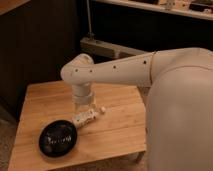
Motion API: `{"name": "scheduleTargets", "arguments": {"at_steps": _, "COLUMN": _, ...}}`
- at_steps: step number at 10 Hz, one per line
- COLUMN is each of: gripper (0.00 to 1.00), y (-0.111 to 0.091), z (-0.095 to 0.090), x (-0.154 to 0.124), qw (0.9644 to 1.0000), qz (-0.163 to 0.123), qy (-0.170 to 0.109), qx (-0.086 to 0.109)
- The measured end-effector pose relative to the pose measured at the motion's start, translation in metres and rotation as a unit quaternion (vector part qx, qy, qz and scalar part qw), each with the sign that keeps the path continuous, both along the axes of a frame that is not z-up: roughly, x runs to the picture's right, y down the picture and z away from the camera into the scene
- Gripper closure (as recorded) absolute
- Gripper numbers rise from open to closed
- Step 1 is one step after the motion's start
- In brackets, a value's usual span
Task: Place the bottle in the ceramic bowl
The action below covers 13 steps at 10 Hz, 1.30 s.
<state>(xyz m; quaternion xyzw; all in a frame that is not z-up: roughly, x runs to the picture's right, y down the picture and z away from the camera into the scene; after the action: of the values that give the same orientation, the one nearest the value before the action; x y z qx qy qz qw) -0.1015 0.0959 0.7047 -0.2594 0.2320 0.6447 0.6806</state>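
The small white bottle [83,119] lies tilted on the wooden table [115,120], just right of and behind the bowl. The black ceramic bowl [58,138] sits near the table's front left corner, with pale speckles inside and nothing in it. My gripper [86,112] hangs down from the white wrist directly over the bottle and is well above it. The wrist hides the gripper's upper part. My white arm reaches in from the right across the table.
The table is small, and its front edge runs close to the bowl. A dark cabinet wall stands behind the table. A pale shelf ledge [107,48] sits beyond it. My large white body [182,120] fills the right side.
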Motion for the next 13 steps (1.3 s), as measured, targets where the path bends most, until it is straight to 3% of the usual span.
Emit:
{"name": "scheduleTargets", "arguments": {"at_steps": 11, "gripper": 0.35, "y": -0.0002, "z": -0.0004, "x": -0.0001, "qw": 1.0000, "qz": 0.000, "qy": 0.001, "qx": 0.000}}
{"name": "scheduleTargets", "arguments": {"at_steps": 12, "gripper": 0.35, "y": 0.0004, "z": -0.0002, "x": 0.0012, "qw": 0.9999, "qz": 0.003, "qy": 0.011, "qx": -0.001}}
{"name": "scheduleTargets", "arguments": {"at_steps": 13, "gripper": 0.35, "y": -0.0015, "z": 0.0026, "x": 0.0073, "qw": 0.9988, "qz": 0.017, "qy": 0.045, "qx": 0.001}}
